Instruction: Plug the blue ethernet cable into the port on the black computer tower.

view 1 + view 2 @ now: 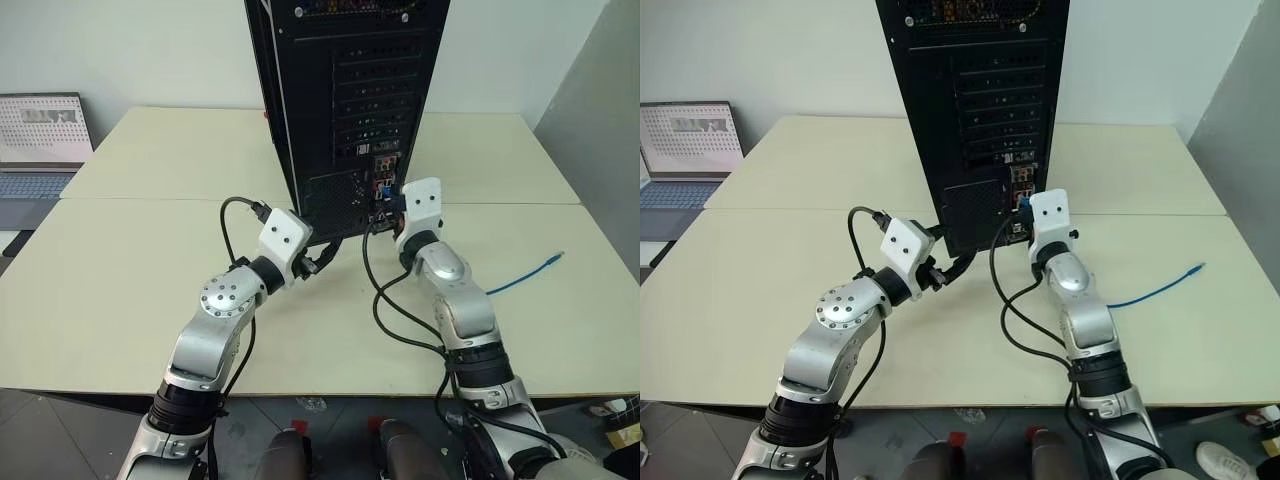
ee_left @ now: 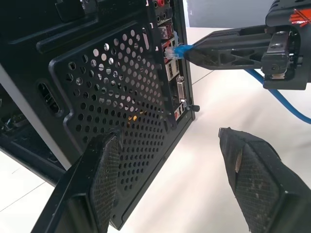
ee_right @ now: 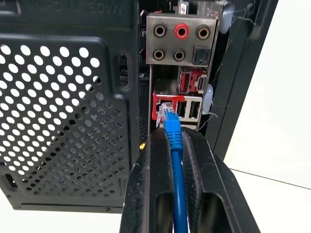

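1. Broadly, a pale table (image 1: 130, 250) carries everything; a seam runs across it from side to side.
2. At the far middle of the table stands the tower (image 1: 340, 90), upright, its rear face turned toward the robot, with slot covers above and a perforated grille and connector panel low down.
3. A grey laptop (image 1: 40, 150) sits open at the far left edge, well apart from the tower.
4. At the lower left of the tower's rear face hangs the left tool (image 2: 170, 184), its fingers spread wide with nothing between them; one pad (image 2: 104, 179) is just in front of the perforated grille.
5. Level with the connector panel at the tower's lower right is the right tool (image 3: 176, 145), its fingers pressed together and pinching the cable (image 3: 176, 184) just behind the plug.
6. Beyond that grip the cable trails back to the right across the table, its free end (image 1: 556, 259) lying near the right edge.
7. At the red-framed port (image 3: 164, 108) the clear plug (image 3: 166, 112) is touching the opening; how deep it sits I cannot tell.
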You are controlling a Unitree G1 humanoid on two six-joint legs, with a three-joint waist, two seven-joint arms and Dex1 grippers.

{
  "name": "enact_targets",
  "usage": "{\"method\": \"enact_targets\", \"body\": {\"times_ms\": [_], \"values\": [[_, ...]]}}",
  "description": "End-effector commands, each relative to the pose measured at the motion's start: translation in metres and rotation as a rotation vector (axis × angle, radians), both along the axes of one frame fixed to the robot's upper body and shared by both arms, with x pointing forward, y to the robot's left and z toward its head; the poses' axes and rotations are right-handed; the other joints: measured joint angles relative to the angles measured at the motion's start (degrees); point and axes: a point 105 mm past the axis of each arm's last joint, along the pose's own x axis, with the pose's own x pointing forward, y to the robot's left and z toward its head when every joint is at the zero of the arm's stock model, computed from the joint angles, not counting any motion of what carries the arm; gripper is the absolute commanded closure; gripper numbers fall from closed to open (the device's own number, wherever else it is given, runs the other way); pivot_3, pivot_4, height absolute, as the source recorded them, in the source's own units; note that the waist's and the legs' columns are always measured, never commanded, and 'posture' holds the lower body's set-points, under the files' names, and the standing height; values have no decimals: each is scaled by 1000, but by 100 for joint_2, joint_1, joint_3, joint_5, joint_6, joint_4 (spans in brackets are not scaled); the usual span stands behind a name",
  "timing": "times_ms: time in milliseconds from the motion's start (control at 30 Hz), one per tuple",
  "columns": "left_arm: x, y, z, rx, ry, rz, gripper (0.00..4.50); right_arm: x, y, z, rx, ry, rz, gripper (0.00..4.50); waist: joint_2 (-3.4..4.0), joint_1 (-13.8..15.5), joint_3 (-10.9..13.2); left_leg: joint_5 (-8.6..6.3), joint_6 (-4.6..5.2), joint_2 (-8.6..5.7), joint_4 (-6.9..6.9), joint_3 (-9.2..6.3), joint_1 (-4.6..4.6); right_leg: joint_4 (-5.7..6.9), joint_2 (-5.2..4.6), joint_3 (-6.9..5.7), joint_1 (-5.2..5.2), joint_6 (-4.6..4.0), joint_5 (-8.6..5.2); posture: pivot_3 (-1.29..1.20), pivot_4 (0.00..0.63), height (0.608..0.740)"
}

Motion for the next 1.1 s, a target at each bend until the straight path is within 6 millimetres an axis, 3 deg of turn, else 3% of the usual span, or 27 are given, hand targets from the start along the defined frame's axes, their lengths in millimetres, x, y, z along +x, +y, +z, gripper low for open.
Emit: {"method": "enact_targets", "body": {"times_ms": [33,267,733,1100], "values": [[-5,1,15,0,-72,-5,1181,-7,11,31,17,-102,38,4500,0,0,0,0,0,0,0,-1,0,0,0,-1,0,0,0,0,150,740],[-4,3,13,-1,-65,6,1181,-6,-5,30,80,-56,-18,4500,0,9,0,0,0,-1,-1,-1,-2,-1,-1,-1,-2,0,0,0,150,740],[-3,4,12,6,-62,10,1181,-3,8,34,101,-25,12,4500,1,-17,0,0,0,0,-1,-1,-1,0,0,-1,-2,0,0,0,150,740],[-3,6,11,13,-62,21,1181,-13,-7,25,54,-14,-16,4500,1,-19,1,0,-1,-1,-2,-5,-4,0,-1,-3,-2,0,0,0,150,740]]}}
